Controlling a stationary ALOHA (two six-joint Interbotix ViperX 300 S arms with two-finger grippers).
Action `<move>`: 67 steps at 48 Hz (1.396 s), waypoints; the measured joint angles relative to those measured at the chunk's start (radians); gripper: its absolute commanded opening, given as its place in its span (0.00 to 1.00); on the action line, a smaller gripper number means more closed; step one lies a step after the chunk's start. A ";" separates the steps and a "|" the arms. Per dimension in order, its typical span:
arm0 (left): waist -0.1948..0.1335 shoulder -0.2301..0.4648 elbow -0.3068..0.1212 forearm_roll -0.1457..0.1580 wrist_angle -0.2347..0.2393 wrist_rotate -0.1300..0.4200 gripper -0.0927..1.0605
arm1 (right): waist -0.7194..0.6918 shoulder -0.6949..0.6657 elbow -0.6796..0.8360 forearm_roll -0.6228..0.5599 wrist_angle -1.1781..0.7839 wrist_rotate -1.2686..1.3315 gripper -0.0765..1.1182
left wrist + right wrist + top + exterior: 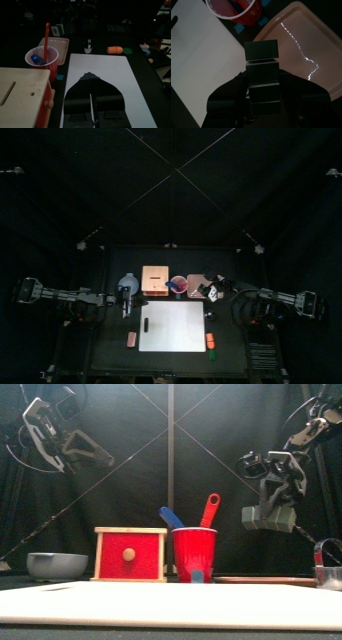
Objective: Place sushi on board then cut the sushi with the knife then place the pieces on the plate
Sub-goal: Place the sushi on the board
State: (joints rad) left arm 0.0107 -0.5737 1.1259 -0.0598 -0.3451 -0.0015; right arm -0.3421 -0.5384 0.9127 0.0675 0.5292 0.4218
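1. Right gripper [261, 84]. We find its jaws closed part-way on the sushi roll [261, 52]. One jaw presses each long side of the roll. In the right wrist view, the dark blocks of the roll run out past the jaw tips in a straight line.

2. Position of the roll. We see it held in the air, touching neither the table nor the cutting board [174, 325]. In the front view, the right gripper hangs well above the table, to the right of the red cup [194, 552]. In the right wrist view, the free end of the roll lies over the near edge of the pink tray [304, 35]. The board is just to one side, and the cup is beyond the tip of the roll.

3. Left gripper [89, 78]. We read its jaws as closed tip to tip, with nothing between them. It hangs just beside the left edge of the board, raised high in the front view and well apart from the roll.

4. Other items.
- The cup holds a blue knife [171, 516] and a red knife [210, 508], and both stand in it untouched.
- The wooden box [131, 554] stands just left of the cup.
- The grey bowl [56, 564] stands further left.
- An orange toy [131, 338] lies beside the board's right edge.
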 measured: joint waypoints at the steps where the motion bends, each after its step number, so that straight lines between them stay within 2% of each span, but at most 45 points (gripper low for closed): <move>1: 0.000 0.000 -0.002 0.000 0.000 0.002 0.06 | 0.017 0.000 -0.002 -0.023 0.000 0.041 0.55; 17: 0.000 0.002 -0.002 0.000 0.002 0.003 0.06 | 0.316 0.041 -0.015 -0.374 0.003 0.724 0.55; 27: 0.000 0.000 0.009 0.000 0.003 0.002 0.06 | 0.474 0.155 -0.075 -0.560 0.055 1.077 0.55; 34: 0.002 0.000 0.009 0.000 0.003 0.003 0.06 | 0.548 0.241 -0.137 -0.637 0.120 1.270 0.55; 46: 0.008 0.000 0.017 0.000 0.006 0.005 0.06 | 0.627 0.399 -0.268 -0.681 0.235 1.540 0.55; 54: 0.009 0.002 0.017 0.000 0.008 0.005 0.06 | 0.649 0.518 -0.365 -0.683 0.279 1.626 0.55; 67: 0.011 -0.008 0.020 0.000 0.008 0.005 0.06 | 0.649 0.667 -0.506 -0.620 0.325 1.694 0.55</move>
State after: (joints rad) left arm 0.0215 -0.5814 1.1459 -0.0598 -0.3375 0.0031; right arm 0.3068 0.1289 0.4065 -0.5522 0.8544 2.1154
